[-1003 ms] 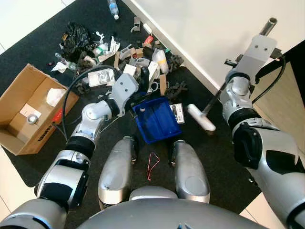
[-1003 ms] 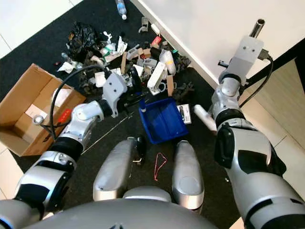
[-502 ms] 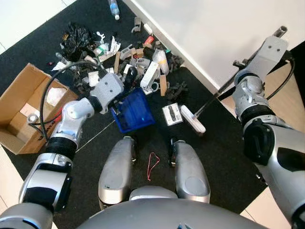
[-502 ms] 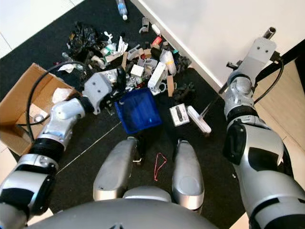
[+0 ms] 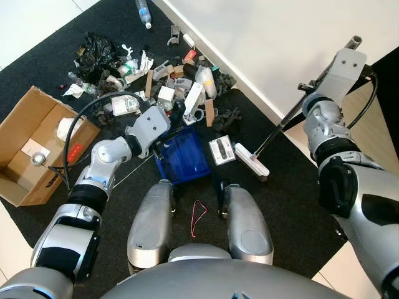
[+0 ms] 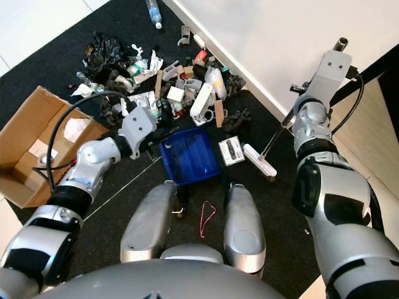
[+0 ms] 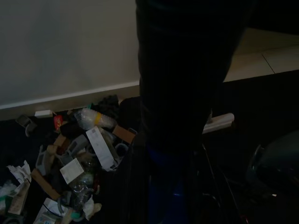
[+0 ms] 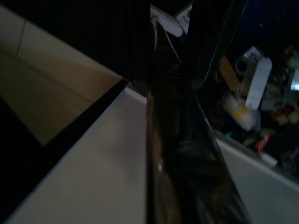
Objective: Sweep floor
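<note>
A blue dustpan [image 5: 182, 157] lies on the black mat [image 5: 287, 205] just ahead of my knees, its mouth turned away from the litter pile [image 5: 177, 81] by the wall. My left gripper [image 5: 172, 126] is shut on the pan's handle. A broom's white head [image 5: 251, 160] rests on the mat right of the pan, and its thin pole [image 5: 277, 128] slants up to my right gripper [image 5: 310, 92], which is shut around it. In the right wrist view the pole [image 8: 173, 140] runs between the dark fingers. A small white-and-black box [image 5: 221, 151] lies between pan and broom head.
An open cardboard box [image 5: 34, 146] stands on the left edge of the mat. A black bag [image 5: 96, 50] and a plastic bottle [image 5: 143, 12] lie beyond the pile. A red wire loop [image 5: 198, 215] sits between my knees. The white wall [image 5: 274, 37] runs diagonally at the right.
My left gripper swung the dustpan to the left, away from the small box, then brought it back a little. The broom head slid slightly left toward the box.
</note>
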`<state>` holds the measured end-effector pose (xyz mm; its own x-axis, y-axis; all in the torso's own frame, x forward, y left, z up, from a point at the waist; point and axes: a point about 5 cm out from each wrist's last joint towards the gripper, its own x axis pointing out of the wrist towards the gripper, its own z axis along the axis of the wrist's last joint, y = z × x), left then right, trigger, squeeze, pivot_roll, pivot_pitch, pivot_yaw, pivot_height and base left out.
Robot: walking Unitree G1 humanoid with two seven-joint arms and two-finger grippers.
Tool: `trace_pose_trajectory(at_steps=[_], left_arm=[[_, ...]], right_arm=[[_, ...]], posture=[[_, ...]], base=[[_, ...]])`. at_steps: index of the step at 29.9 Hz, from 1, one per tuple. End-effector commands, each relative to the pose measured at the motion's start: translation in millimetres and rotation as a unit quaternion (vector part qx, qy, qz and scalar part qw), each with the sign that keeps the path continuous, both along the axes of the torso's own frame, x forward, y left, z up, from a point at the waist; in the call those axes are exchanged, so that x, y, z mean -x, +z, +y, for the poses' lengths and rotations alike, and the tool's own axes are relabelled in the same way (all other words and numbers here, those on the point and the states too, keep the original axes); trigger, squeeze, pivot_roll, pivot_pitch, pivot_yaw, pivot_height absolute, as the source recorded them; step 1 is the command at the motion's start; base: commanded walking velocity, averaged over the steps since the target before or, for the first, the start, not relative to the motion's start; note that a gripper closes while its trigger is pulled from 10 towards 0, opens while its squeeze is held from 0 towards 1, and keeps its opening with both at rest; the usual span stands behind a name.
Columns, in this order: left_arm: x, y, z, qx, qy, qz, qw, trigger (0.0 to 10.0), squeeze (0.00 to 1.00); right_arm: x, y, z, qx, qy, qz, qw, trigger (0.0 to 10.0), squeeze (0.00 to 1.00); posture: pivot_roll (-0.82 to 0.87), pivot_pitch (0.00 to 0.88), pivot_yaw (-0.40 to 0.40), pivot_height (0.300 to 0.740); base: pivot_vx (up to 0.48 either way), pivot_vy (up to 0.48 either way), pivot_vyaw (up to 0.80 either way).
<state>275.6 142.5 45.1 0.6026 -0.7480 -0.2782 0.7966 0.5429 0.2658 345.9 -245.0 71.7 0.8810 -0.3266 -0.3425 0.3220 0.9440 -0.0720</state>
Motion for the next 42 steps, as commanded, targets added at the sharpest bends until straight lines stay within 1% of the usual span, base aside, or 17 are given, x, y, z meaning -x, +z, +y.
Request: trace_pose_trajectory(at_steps=[1,3,6,8,9,11,13,18,19,20,21,23,26,31,34,39,42], left_arm=[[3.3,-2,-3.7,0.006,-0.001,-0.001,1.0,10.0,0.0],[3.7,-3,-4.2,0.007,0.002,0.0,1.0,10.0,0.0],[3.6,-3,-4.5,0.007,0.002,0.0,1.0,10.0,0.0],[3.7,-3,-4.8,0.007,0.003,0.001,1.0,10.0,0.0],[3.8,-4,-5.4,0.007,0.003,0.001,1.0,10.0,0.0],[3.8,-4,-5.9,0.007,0.003,0.002,1.0,10.0,0.0],[3.5,-4,-8.4,0.01,0.002,0.002,1.0,10.0,0.0],[3.7,-4,-11.0,0.013,-0.001,0.004,1.0,10.0,0.0],[5.7,-7,-14.7,0.01,-0.012,0.012,1.0,10.0,0.0],[7.8,-9,-20.3,0.007,-0.026,0.021,0.999,10.0,0.0],[7.8,-9,-20.3,0.007,-0.026,0.021,0.999,10.0,0.0],[9.2,-10,-27.1,0.004,-0.043,0.03,0.999,10.0,0.0],[8.7,-10,-27.4,0.004,-0.047,0.03,0.998,10.0,0.0],[9.0,-8,-25.2,0.003,-0.051,0.029,0.998,10.0,0.0],[10.6,-6,-19.2,-0.001,-0.055,0.032,0.998,10.0,0.0],[4.0,1,-7.8,-0.013,-0.045,0.026,0.999,10.0,0.0],[-2.0,3,-0.4,-0.023,-0.034,0.029,0.999,10.0,0.0]], right_arm=[[3.7,-5,-0.6,0.036,0.018,0.021,0.999,10.0,0.0],[4.1,3,-6.0,0.126,0.015,-0.014,0.992,10.0,0.0],[6.4,7,-9.7,0.152,-0.016,-0.04,0.987,10.0,0.0],[7.5,3,-9.6,0.151,-0.005,-0.023,0.988,10.0,0.0],[9.8,-5,-9.4,0.136,0.004,0.013,0.991,10.0,0.0],[10.8,-8,-9.0,0.124,0.002,0.024,0.992,10.0,0.0],[14.2,-11,-11.0,0.089,-0.05,0.022,0.995,10.0,0.0],[15.6,-14,-9.1,0.047,-0.064,0.016,0.997,10.0,0.0],[17.4,-16,-9.9,0.02,-0.09,0.01,0.996,10.0,0.0],[19.8,-17,-13.2,-0.037,-0.146,-0.003,0.989,10.0,0.0],[19.8,-17,-13.2,-0.037,-0.146,-0.003,0.989,10.0,0.0],[23.0,-17,-19.1,-0.113,-0.228,-0.025,0.967,10.0,0.0],[23.3,-14,-21.9,-0.124,-0.261,-0.039,0.957,10.0,0.0],[19.7,-10,-19.8,-0.129,-0.25,-0.063,0.958,10.0,0.0],[14.0,-2,-16.5,-0.186,-0.244,-0.122,0.944,10.0,0.0],[3.6,16,-9.0,-0.185,-0.189,-0.194,0.945,10.0,0.0],[-0.2,23,-5.6,-0.187,-0.176,-0.212,0.943,10.0,0.0]], posture=[[0.15,0.125,0.006,0.74],[0.14,0.121,0.004,0.74],[0.14,0.118,0.004,0.74],[0.14,0.117,0.004,0.74],[0.14,0.116,0.004,0.74],[0.14,0.115,0.004,0.74],[0.14,0.117,0.004,0.74],[0.14,0.119,0.005,0.74],[0.15,0.122,0.005,0.74],[0.15,0.127,0.01,0.74],[0.15,0.127,0.01,0.74],[0.15,0.135,0.016,0.74],[0.16,0.142,0.025,0.74],[0.16,0.152,0.031,0.74],[0.18,0.168,0.038,0.74],[0.2,0.184,0.045,0.74],[0.21,0.195,0.043,0.74]], base=[[0.0,0.0,0.0],[0.0,0.0,0.0],[0.0,0.0,0.0],[0.0,0.0,0.0],[0.0,0.0,0.0],[0.0,0.0,0.0],[0.0,0.0,0.0],[0.0,0.0,0.0],[0.0,0.0,0.0],[0.0,0.0,0.0],[0.0,0.0,0.0],[0.0,0.0,0.0],[0.0,0.0,0.0],[0.0,0.0,0.0],[0.0,0.0,0.0],[0.0,0.0,0.0],[0.0,0.0,0.0]])
